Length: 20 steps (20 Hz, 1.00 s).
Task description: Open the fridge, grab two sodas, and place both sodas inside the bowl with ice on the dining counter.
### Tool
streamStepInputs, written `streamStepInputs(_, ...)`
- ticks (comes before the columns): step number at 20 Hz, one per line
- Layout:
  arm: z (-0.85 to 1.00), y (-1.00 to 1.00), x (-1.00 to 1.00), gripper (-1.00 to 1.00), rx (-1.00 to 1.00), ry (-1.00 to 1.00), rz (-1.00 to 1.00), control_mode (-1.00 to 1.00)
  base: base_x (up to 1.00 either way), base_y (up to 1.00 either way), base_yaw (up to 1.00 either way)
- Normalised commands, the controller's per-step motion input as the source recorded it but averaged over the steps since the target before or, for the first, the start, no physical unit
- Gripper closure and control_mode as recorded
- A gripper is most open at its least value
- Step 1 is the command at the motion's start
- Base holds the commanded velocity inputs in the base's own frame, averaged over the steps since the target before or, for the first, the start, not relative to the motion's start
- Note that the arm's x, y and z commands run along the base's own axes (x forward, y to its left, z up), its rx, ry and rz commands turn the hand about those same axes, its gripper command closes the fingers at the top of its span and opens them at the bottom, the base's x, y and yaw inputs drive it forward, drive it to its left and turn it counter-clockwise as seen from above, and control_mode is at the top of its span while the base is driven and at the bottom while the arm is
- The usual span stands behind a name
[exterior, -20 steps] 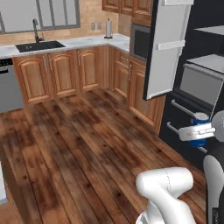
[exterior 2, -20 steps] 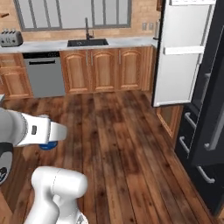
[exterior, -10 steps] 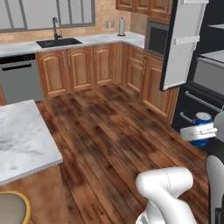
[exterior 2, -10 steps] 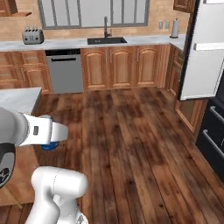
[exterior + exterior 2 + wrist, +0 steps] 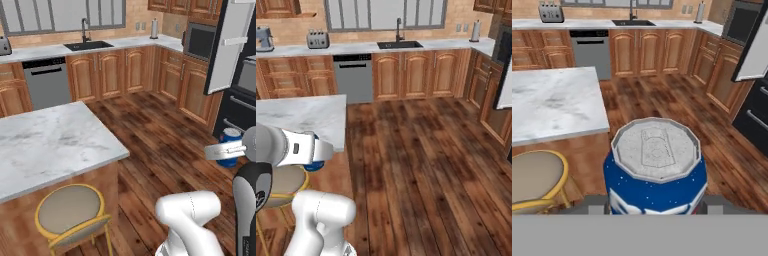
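Observation:
My gripper [image 5: 655,204] is shut on a short blue soda can [image 5: 655,170] with white and red markings and a silver top. The can [image 5: 231,146] hangs in the gripper [image 5: 226,150] above the wood floor, and a sliver of the blue can [image 5: 315,166] peeks from under the gripper [image 5: 320,151]. The black fridge [image 5: 244,97] stands at the right with its door [image 5: 231,42] swung open, pale inside. The dining counter [image 5: 50,140] of white-grey marble lies to the left. The bowl is out of view.
A yellow-rimmed stool [image 5: 70,212] stands at the dining counter's near side. The wall counter with sink [image 5: 90,46], dishwasher [image 5: 47,82], toaster [image 5: 317,38] and wooden cabinets runs along the back. A built-in microwave [image 5: 201,42] sits beside the fridge. Open wood floor [image 5: 426,160] lies between.
The base has turned away from the fridge, so the whole scene slid right. The dining counter and stool came into view. The can stays in the gripper.

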Motion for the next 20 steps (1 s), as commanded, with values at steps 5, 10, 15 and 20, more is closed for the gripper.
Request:
streamStepInputs(5,0.00,0.00,0.00,1.00,0.00,0.00,0.00,1.00,-0.60,1.00,0.03)
streamStepInputs(10,0.00,0.00,0.00,1.00,0.00,0.00,0.00,1.00,-0.43,1.00,0.05)
streamStepInputs(15,0.00,0.00,0.00,1.00,0.00,0.00,0.00,1.00,-0.10,1.00,0.01)
streamStepInputs(20,0.00,0.00,0.00,1.00,0.00,0.00,0.00,1.00,0.00,1.00,0.05)
